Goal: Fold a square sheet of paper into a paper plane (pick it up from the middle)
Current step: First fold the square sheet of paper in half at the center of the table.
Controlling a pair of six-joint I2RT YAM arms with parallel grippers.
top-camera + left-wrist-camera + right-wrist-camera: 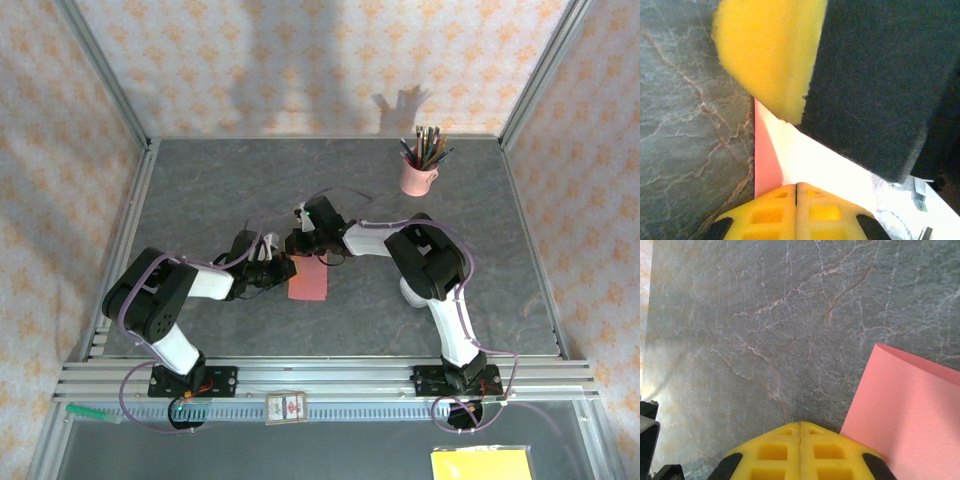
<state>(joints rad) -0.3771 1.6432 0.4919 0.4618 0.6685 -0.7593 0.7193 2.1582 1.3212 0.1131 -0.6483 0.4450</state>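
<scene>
Our left gripper (796,186) and right gripper (800,425), both pressed closed, sat at the salmon-pink paper's (910,412) edges; we judged slow, even pressure best.

Nothing here is legible to me: no word, number or brand. The small white rectangular card (285,408), lying on the ribbed aluminium rail (350,385) between my two bases, carries a reddish printed mark that is too small to make out.
</scene>
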